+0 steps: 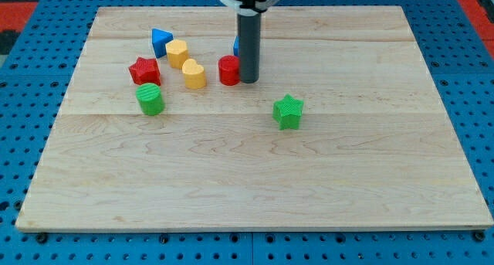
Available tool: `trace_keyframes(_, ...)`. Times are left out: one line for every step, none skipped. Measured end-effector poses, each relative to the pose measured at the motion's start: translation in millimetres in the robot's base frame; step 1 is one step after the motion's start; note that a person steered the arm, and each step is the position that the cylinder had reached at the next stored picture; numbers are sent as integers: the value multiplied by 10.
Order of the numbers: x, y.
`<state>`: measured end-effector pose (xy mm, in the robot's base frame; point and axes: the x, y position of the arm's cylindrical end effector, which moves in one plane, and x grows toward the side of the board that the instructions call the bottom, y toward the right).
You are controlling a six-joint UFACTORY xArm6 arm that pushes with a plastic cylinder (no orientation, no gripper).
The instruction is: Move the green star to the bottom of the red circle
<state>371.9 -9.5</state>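
The green star (pixel 288 111) lies right of the board's middle. The red circle (pixel 228 69) sits up and to the left of it, in the upper middle. My tip (pixel 248 80) stands on the board touching or just beside the red circle's right side, well above and left of the green star. The rod hides most of a blue block (pixel 237 46) behind it.
A blue triangle (pixel 160 42), a yellow hexagon (pixel 177 54), a yellow heart-like block (pixel 194 74), a red star (pixel 144 70) and a green cylinder (pixel 150 100) cluster at the upper left. The wooden board (pixel 247 188) ends on a blue pegboard.
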Motion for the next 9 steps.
trace_keyframes(128,353)
trace_keyframes(445,994)
trace_keyframes(825,994)
trace_keyframes(957,1101)
trace_keyframes(1164,1136)
trace_keyframes(994,737)
trace_keyframes(812,296)
trace_keyframes(743,134)
trace_keyframes(677,530)
